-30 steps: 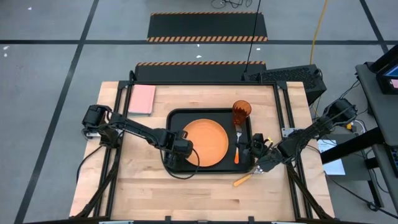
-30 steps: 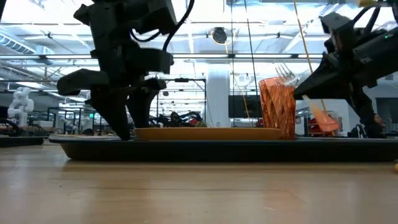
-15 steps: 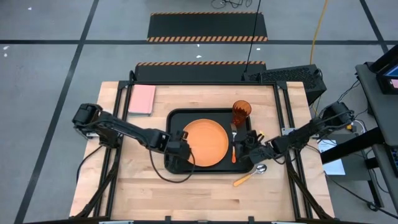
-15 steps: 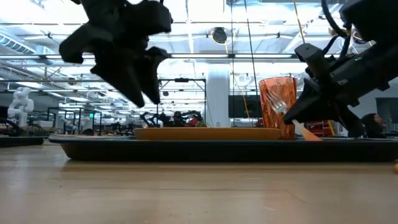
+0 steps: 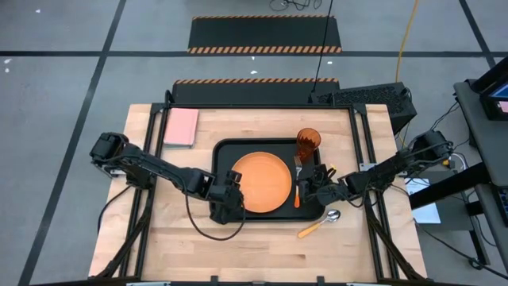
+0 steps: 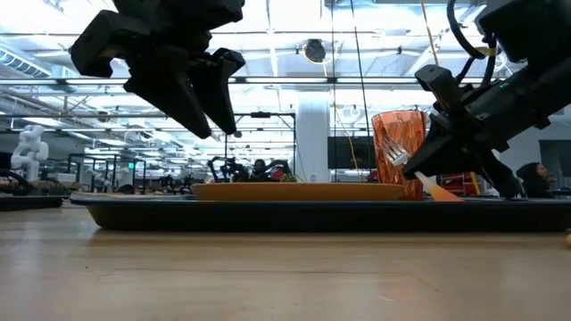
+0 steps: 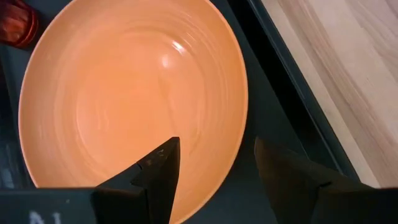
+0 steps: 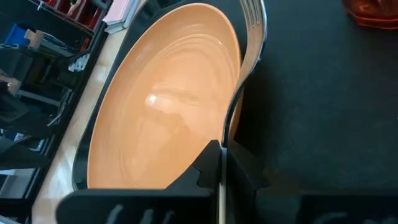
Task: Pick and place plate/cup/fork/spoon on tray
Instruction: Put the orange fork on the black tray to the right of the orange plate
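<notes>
The right gripper (image 5: 308,189) is pinching the thin, stiff, slippery-looking fork (image 5: 298,184) by its handle, tines ahead of the fingers beside the plate (image 5: 263,181), while the left gripper (image 5: 230,189) is hanging open above the tray (image 5: 225,151).

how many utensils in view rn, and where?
2. The fork is held by the right gripper over the tray, right of the plate. The spoon lies on the table outside the tray.
</notes>
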{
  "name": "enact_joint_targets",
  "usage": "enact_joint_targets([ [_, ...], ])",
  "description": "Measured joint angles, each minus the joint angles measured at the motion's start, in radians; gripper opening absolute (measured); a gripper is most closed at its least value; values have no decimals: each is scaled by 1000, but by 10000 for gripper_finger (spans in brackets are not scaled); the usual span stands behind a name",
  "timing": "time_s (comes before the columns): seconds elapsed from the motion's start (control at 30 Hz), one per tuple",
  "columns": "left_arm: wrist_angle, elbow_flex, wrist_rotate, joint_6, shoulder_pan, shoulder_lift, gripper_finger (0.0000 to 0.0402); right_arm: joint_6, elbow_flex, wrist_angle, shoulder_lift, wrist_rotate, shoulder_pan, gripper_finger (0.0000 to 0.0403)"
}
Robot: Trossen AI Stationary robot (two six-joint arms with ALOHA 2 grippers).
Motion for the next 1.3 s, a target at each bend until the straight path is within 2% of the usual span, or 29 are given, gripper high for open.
enact_joint_targets([
  [0.87, 2, 0, 1, -25, -10, -5, 211, 29, -1, -46, 1, -35, 1, 10],
  [1.0, 2, 0, 2, -26, -10, -5, 211, 69, -9, -106, 11, -89, -1, 23],
  [1.3, 9, 0, 1, -27, -10, -5, 211, 85, -5, -122, 4, -69, -5, 69],
])
